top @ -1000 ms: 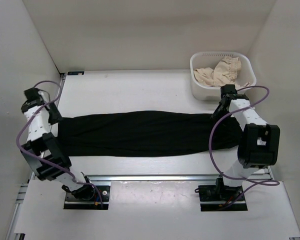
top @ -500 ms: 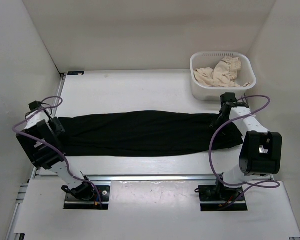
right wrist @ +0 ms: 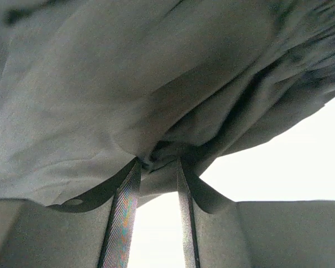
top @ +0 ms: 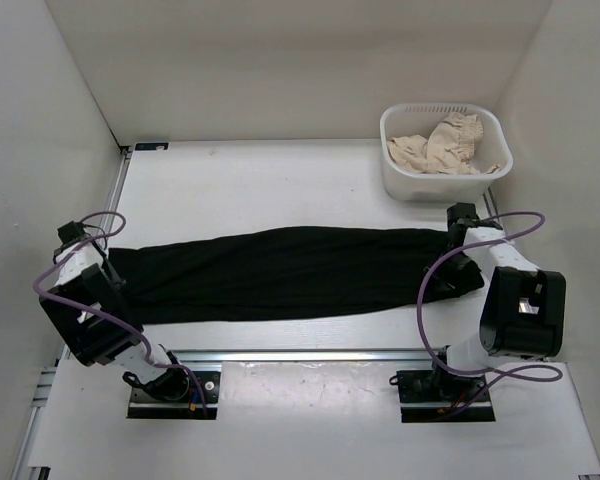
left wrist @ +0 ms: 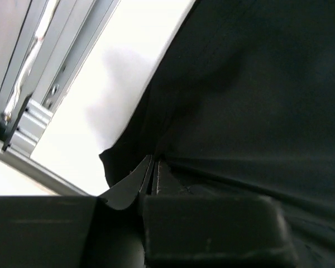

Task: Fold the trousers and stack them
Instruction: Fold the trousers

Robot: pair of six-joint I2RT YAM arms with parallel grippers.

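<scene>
One end of the trousers [top: 280, 272] is pinched; left gripper [left wrist: 154, 166] clamps one end; right gripper [right wrist: 158, 163] is still part open at the other.

**Top view.** Bright, even, diffuse light falls from overhead. The white table [top: 280, 180] and walls [top: 280, 70] verge on overexposure, while the trousers [top: 280, 275] read as a nearly featureless black. Shadows are soft and faint, lying close under the arms [top: 80, 300] and at the foot of the basket [top: 420, 187]. Wide-angle distortion splays the side walls outward towards the frame edges.

**Left wrist view.** Dim overall. The cloth is underexposed, and the table strip at left is blown out and bears one soft grey shadow. The left gripper [left wrist: 154, 162], at the bottom of the frame, is out of focus.

**Right wrist view.** Lifted exposure renders the black fabric grey and grainy, and the table at right clips to white. The right gripper [right wrist: 158, 163] shows a rainbow sheen along its blurred edges.
</scene>
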